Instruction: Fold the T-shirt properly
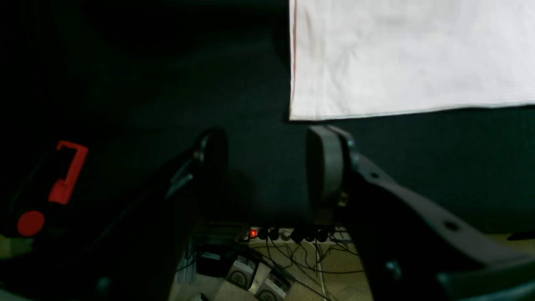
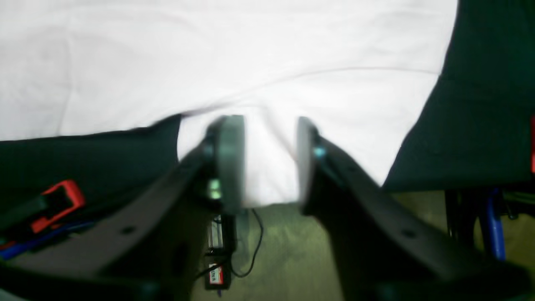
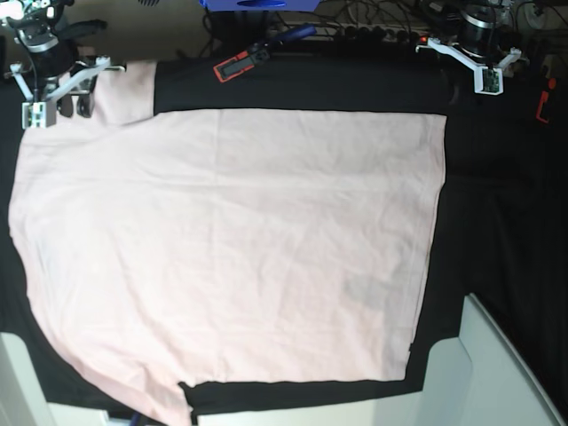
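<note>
Spreading: the T-shirt (image 3: 231, 248) lies plain side up across the black table cover (image 3: 506, 222), filling most of the base view from 9 o'clock to about 3 o'clock; no fold looks made yet, so I judge the task to be at the laying-out step.
Shirt edges: a straight side runs down at 3 o'clock, the far edge runs along 12 o'clock, one sleeve tab pokes out at 11 o'clock and another at 7 o'clock.
Right gripper (image 2: 271, 161): at 11 o'clock in the base view, at the sleeve tab. Its fingers stand apart with pink cloth showing between them in the wrist view; the picture is blurred, so whether the pads touch the cloth I cannot tell. Judged, it sits there because the sleeve is the corner to pull flat.
Left gripper (image 1: 267, 167): at 1 o'clock in the base view, fingers parted and empty, just off the shirt's corner (image 1: 299, 113) and not touching it; likely parked near the corner it will need next.
Surroundings: a red-and-black tool (image 3: 244, 60) lies on the cover at 12 o'clock, well apart from the shirt.
Risk: wrinkles remain mid-shirt; a fold begun now could come out uneven.
</note>
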Controlling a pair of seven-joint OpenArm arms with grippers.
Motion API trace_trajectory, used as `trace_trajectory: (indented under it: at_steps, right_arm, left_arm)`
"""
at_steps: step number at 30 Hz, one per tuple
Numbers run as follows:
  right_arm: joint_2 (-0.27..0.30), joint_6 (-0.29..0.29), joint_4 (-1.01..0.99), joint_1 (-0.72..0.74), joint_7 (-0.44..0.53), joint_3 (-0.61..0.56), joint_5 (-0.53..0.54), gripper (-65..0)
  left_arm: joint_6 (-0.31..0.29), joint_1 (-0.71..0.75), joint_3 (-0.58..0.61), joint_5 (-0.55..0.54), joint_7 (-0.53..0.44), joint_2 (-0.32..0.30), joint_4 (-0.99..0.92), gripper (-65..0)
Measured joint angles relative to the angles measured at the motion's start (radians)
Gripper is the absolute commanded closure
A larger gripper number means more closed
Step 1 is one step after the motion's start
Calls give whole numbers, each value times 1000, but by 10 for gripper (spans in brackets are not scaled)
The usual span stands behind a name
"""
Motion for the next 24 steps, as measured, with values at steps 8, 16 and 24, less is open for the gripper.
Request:
trace_trajectory:
  at_steps: [8, 16, 24]
  right_arm:
    - [2, -2, -5, 66, -153, 185, 346, -176]
    - [0, -2, -6, 63, 116, 221, 453, -3]
    - [5, -6, -29, 61, 332, 62, 316, -1]
  left_arm:
    - [-1, -31, 0, 0, -4, 1, 0, -297]
    - [-2, -55, 0, 0, -5, 0, 0, -297]
    - [0, -63, 0, 0, -4, 0, 0, -297]
